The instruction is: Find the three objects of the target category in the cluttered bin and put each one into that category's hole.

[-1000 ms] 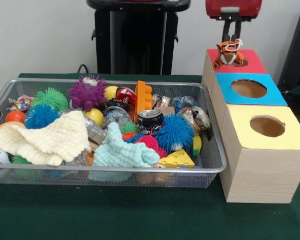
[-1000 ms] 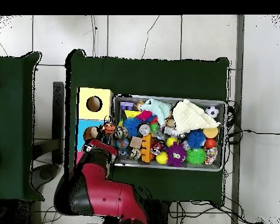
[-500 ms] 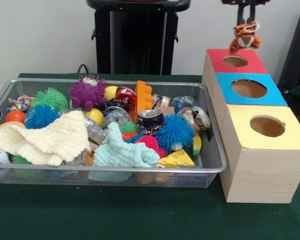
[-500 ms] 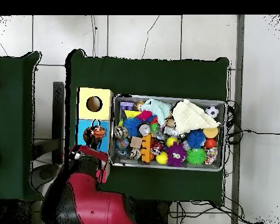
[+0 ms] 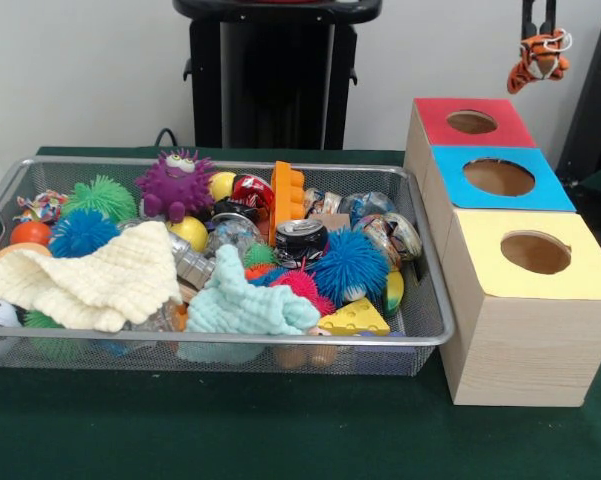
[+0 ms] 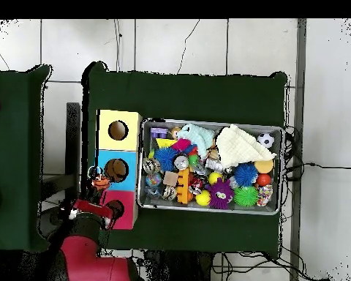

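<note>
Swung up and sideways off the blue box, our gripper (image 5: 538, 35) now pinches the tiger toy (image 5: 537, 58).

Below and to one side of it we see the red-topped box (image 5: 470, 122), then the blue (image 5: 500, 178) and yellow (image 5: 533, 254) ones; beyond them sits the cluttered bin (image 5: 432, 325).

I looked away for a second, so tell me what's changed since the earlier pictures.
The gripper, shut on the small tiger toy, rose from above the blue box's bin-side edge and swung aside; it now hangs past the boxes' outer edge, toy not dropped in. The wire bin and its clutter and the three boxes stayed put.
</note>
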Robot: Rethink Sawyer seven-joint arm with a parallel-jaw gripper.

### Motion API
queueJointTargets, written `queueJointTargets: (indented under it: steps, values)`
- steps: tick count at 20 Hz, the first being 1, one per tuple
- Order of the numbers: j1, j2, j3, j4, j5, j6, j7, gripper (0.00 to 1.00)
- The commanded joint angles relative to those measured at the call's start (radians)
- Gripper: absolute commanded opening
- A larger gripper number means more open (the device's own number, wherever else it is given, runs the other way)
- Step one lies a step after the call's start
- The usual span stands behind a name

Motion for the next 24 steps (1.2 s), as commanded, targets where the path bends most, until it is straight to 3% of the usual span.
queueJointTargets:
  steps: [1,5,15,20,24]
  values:
    - [-0.057,0.030,0.039,0.072,0.023,0.023,0.202,0.00]
    - [-0.144,0.043,0.101,0.088,-0.038,-0.021,0.193,0.00]
    - [-0.229,0.125,0.166,0.097,-0.115,-0.143,0.201,0.00]
    - [-0.213,0.139,0.172,0.092,-0.098,-0.144,0.205,0.00]
    - [-0.148,0.165,0.147,0.092,-0.045,-0.173,0.225,0.00]
